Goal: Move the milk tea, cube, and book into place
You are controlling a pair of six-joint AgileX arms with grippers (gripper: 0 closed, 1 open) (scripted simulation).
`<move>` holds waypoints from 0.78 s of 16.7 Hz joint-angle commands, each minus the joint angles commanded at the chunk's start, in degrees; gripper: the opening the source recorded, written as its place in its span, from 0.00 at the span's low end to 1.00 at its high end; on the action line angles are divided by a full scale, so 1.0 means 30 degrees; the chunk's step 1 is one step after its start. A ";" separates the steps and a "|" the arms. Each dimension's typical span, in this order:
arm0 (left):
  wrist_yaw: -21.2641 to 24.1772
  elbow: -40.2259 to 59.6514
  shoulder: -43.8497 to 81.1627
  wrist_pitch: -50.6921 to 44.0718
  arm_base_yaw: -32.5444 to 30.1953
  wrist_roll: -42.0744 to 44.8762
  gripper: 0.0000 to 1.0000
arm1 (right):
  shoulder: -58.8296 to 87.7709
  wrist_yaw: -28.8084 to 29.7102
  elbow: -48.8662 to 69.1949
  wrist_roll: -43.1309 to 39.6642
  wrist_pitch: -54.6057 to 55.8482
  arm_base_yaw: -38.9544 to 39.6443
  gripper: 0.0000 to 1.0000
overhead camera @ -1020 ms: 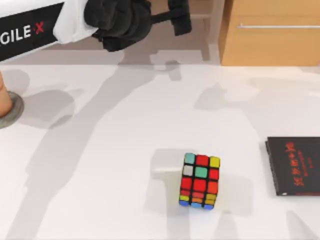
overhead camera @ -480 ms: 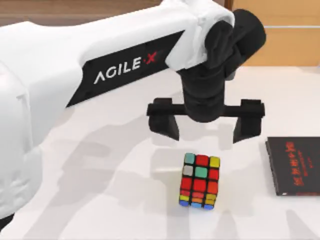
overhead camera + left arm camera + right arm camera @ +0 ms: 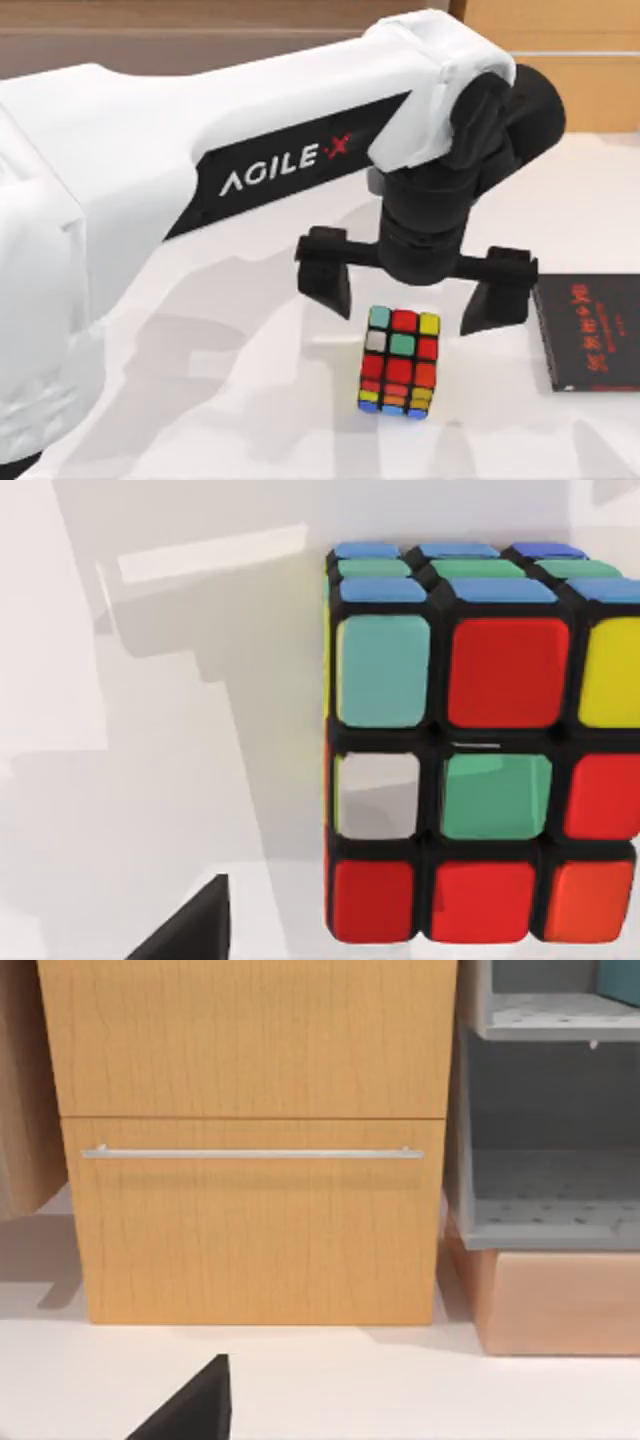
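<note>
White arm casing is filling the left half of the top view, where the left arm is reaching in from the left edge toward the centre of the frame. The left gripper is hanging at centre, just above the cube in the frame, with its two black fingers spread wide. The gap between them is wider than the cube, and nothing is sitting between them; whether either finger is touching the cube cannot be told, though both look clear of it.

The cube is sitting on the white table at lower centre, a little right of the middle. Being a cube, it has no long axis; its edges are running nearly straight with the frame, turned only slightly. Its top face is showing a teal, red and yellow row nearest the gripper, then white, teal and red, then red tiles below. In the left wrist view the cube is sitting at the right of the frame, with the same mostly red face toward the camera and a blue and teal face behind it.

At the right edge of the top view a thin black book with red lettering is lying flat, well apart from the cube.

The right wrist view is facing a wooden drawer front with a metal handle and grey shelves to its right.
</note>
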 joint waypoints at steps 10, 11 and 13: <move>0.0006 -0.3426 0.0632 0.4074 0.0030 0.0038 1.00 | 0.0000 0.0000 0.0000 0.0000 0.0000 0.0000 1.00; 0.0006 -0.3525 0.0652 0.4177 0.0029 0.0037 1.00 | 0.0000 0.0000 0.0000 0.0000 0.0000 0.0000 1.00; 0.0006 -0.3525 0.0652 0.4177 0.0029 0.0037 1.00 | 0.0000 0.0000 0.0000 0.0000 0.0000 0.0000 1.00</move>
